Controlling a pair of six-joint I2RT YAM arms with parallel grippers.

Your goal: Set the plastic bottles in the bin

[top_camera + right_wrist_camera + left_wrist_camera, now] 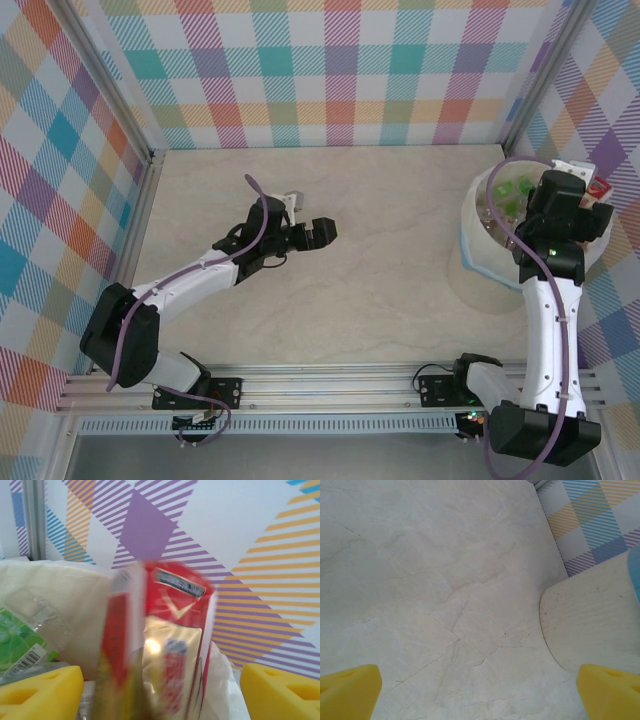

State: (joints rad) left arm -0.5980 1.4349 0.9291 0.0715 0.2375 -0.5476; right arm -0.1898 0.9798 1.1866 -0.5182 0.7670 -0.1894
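Observation:
My right gripper [592, 203] hangs over the bin [478, 238], a round bucket lined with a white bag above a pale blue band. In the right wrist view a red package [170, 645] shows blurred between the yellow fingertips [42, 692], with a gap on each side, so my right gripper [160, 690] is open. A green-labelled bottle [20, 645] lies in the white bag below, and more green bottles [514, 190] lie inside the bin. My left gripper [320, 232] is open over bare table, nothing between its fingers [347, 692].
The bin's beige lower wall [595, 615] rises at the right of the left wrist view. Checked walls [330, 70] enclose the table on three sides, and the right wall stands close behind the bin. An aluminium rail [330, 385] runs along the near edge.

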